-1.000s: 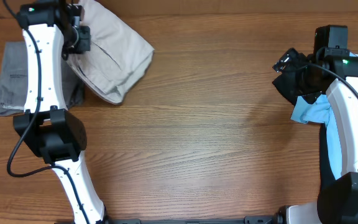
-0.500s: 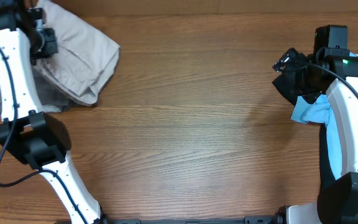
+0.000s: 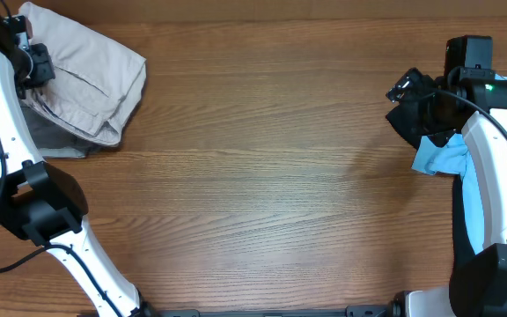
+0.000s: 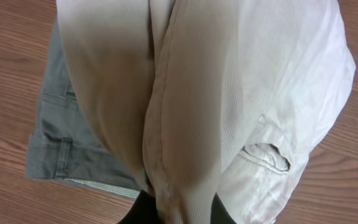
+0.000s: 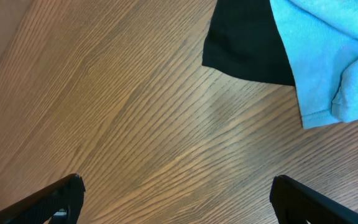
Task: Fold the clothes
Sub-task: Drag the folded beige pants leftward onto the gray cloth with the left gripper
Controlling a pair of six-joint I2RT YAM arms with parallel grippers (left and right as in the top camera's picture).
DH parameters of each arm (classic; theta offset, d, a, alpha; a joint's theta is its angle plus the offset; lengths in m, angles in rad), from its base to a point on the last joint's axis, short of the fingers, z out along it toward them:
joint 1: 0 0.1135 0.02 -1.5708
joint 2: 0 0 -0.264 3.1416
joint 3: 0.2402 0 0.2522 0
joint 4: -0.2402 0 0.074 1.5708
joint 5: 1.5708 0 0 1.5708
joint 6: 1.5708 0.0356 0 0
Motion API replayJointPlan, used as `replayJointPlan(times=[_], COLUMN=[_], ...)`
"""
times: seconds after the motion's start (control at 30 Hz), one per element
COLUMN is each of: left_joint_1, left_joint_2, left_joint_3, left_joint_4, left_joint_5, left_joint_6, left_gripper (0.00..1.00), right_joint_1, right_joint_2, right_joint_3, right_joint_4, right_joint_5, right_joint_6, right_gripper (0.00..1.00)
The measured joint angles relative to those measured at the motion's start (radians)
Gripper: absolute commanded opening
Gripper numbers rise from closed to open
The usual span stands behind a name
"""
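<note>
1. Has swung the left gripper [image 3: 33,62] outward over the last second, dragging the beige trousers [image 3: 91,75] across the table [image 3: 280,176] and onto the grey folded trousers [image 3: 55,139].
2. Now covers the upper part of the grey pair with the beige bundle, leaving only the grey lower edge and 1 corner showing.
3. Pinches a thick ridge of beige cloth between jaws pressed together; in the left wrist view, shows that ridge rising straight out of the dark fingertips.
4. Reads as stacking rather than folding: looks already folded into a compact bundle, so probably near the end, with letting go on top of the grey pair as the likely step in hand.
5. Leaves the right gripper [image 5: 178,198] spread wide and holding nothing, far across the table from the grey pair, in the same place as 1 second ago, just beside the light blue T-shirt [image 5: 328,56].
6. Shows a fine ribbed cotton weave on the beige cloth, matte and soft, with a stitched seam and 1 gaping slit pocket.
7. Sags in rounded, puffy layers, not crisp creases; could slump or unfold on release.
8. Lies flatter on the grey pair, with a belt loop and striped inner lining visible at the edge.
9. Rests all of it on smooth wood-grain laminate, likely slippery under cloth.
</note>
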Motion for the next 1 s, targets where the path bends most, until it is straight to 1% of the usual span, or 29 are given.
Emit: replayJointPlan(times=[0.13,0.4,0.53,0.83,0.93,1.0], left_joint_1=[0.023,0.076,0.077,0.087,0.096,0.1], left_joint_2=[0.0,0.0,0.0,0.0,0.0,0.0], left_joint_3=[0.0,0.0,0.009,0.074,0.074,0.074], left_joint_4=[0.002,0.016,0.024,0.034,0.034,0.032], left_joint_5=[0.027,0.251,0.309,0.345,0.322,0.288], left_joint_6=[-0.015,-0.03,-0.033,-0.034,-0.034,-0.035], left_gripper=[0.04,0.04,0.04,0.04,0.04,0.08], right_joint_1=[0.0,0.0,0.0,0.0,0.0,0.0], right_joint_2=[0.0,0.0,0.0,0.0,0.0,0.0], right_joint_3=[0.0,0.0,0.0,0.0,0.0,0.0], right_joint_4=[0.0,0.0,0.0,0.0,0.0,0.0], right_joint_5=[0.0,0.0,0.0,0.0,0.0,0.0], right_joint_6=[-0.001,0.0,-0.001,0.0,0.0,-0.001], right_gripper=[1.0,1.0,1.0,1.0,1.0,1.0])
